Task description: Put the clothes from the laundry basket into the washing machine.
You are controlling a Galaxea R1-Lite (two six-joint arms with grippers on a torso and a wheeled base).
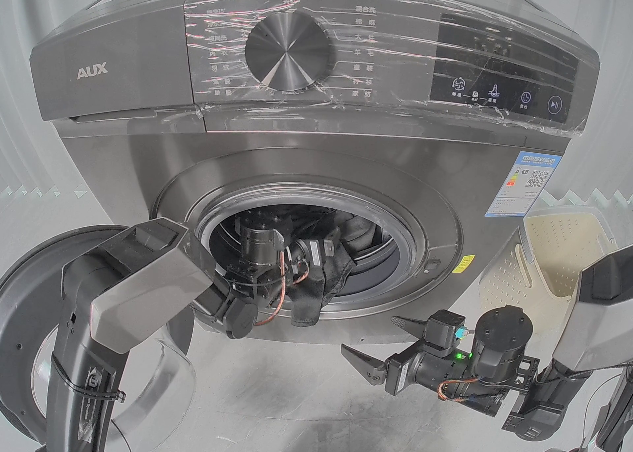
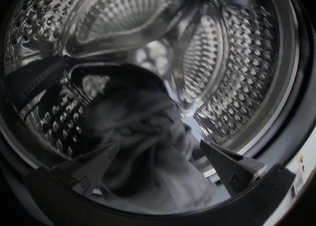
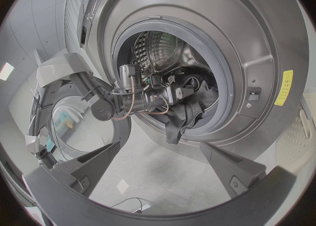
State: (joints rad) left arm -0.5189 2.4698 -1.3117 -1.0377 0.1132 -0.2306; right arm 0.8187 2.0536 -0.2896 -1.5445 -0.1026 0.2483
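Nearest, the right gripper (image 1: 370,336) hovers low before the washing machine (image 1: 330,163), jaws spread and holding nothing, tips pointing toward the open door (image 1: 26,301) swung out on the robot's left. Bare floor (image 3: 171,174) lies between it and the machine's front. The cream laundry basket (image 1: 560,255) stands just beside the machine on the right. A dark garment (image 1: 310,295) runs lengthwise out of the drum (image 2: 237,71), draped over the lower lip of the grey door seal (image 3: 227,85), its free end hanging toward the floor. The left gripper (image 2: 158,143) is inside the mouth, jaws parted over the cloth, not clamping it; beyond it, open drum wall.
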